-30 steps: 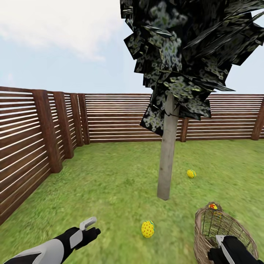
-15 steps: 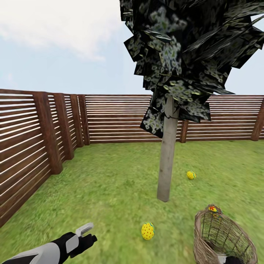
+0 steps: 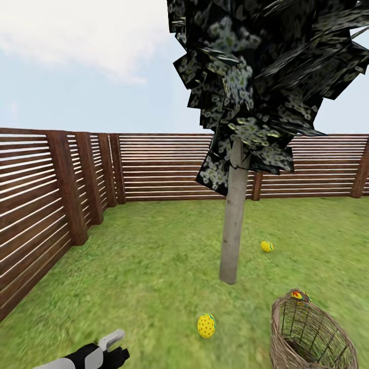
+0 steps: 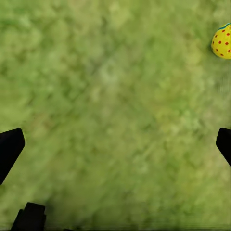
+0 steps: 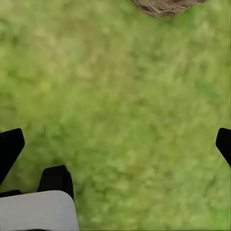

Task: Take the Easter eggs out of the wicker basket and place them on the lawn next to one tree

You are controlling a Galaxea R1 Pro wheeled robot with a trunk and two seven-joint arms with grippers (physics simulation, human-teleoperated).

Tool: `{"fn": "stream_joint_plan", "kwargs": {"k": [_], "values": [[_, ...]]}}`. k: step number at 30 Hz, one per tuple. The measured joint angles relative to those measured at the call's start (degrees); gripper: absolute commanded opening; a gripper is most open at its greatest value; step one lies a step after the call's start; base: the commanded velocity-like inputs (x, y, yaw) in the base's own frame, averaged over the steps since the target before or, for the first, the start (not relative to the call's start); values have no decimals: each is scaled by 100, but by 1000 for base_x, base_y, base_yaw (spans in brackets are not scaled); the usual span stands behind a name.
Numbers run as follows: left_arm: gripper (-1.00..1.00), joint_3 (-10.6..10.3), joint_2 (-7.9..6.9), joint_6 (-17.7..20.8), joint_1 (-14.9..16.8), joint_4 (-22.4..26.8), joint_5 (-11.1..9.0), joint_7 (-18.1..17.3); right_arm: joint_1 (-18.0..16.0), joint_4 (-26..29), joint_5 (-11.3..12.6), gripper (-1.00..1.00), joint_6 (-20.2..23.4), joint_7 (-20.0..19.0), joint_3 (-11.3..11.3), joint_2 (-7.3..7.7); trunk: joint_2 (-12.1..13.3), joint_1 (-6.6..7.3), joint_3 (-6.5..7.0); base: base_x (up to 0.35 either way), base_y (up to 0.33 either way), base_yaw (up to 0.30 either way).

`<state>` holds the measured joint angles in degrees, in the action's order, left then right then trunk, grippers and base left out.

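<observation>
Both end effectors gaped wide, empty. Two Easter eggs [image 3: 206,325] lay by the tree [image 3: 231,230]; one perched on the wicker basket [image 3: 310,333] rim — best lifted gently.

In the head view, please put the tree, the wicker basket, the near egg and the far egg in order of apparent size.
1. tree
2. wicker basket
3. near egg
4. far egg, though it may look smaller only because it lies farther from the camera.
</observation>
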<state>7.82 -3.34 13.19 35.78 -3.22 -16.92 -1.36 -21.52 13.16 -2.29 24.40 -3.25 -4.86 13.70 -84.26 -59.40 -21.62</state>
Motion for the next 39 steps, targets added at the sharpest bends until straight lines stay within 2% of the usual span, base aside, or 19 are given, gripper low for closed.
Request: {"fn": "stream_joint_plan", "kwargs": {"k": [3,7,11,17,25,27,30,35,39], "values": [[100,1,-86,12,-90,1,-3,-5,0,-165,0,100,-125,-1,4,-21,120,66,54,0,0,0],[100,6,-66,-17,-326,-2,-10,-18,0,-356,-4,100,-217,-3,35,-98,281,154,126,0,0,0],[100,12,-78,-39,-536,-2,-12,-25,0,-582,-6,100,-550,-4,118,-132,441,242,198,0,0,0],[100,17,-212,-67,-659,-6,-5,-26,0,-735,-6,100,-698,0,157,-147,682,373,306,0,0,0],[100,20,-235,-64,-677,-8,-2,-5,1,-1246,-8,100,-1410,1,159,-154,1003,549,449,0,0,0],[100,19,-220,-52,-727,-8,-2,-8,2,-1295,-8,100,-1467,0,159,-167,1083,593,485,0,0,0],[100,19,-202,-51,-846,-8,-2,-9,7,-1472,-9,100,-1527,-2,159,-214,1204,659,539,0,0,0],[100,18,-195,-65,-1052,-8,-3,-9,10,-1773,-8,100,-1891,71,159,-333,1404,769,629,0,0,0],[100,18,-196,-85,-1171,-8,-2,-9,14,-1822,-6,100,-1944,152,159,-391,1565,857,701,0,0,0]]}}
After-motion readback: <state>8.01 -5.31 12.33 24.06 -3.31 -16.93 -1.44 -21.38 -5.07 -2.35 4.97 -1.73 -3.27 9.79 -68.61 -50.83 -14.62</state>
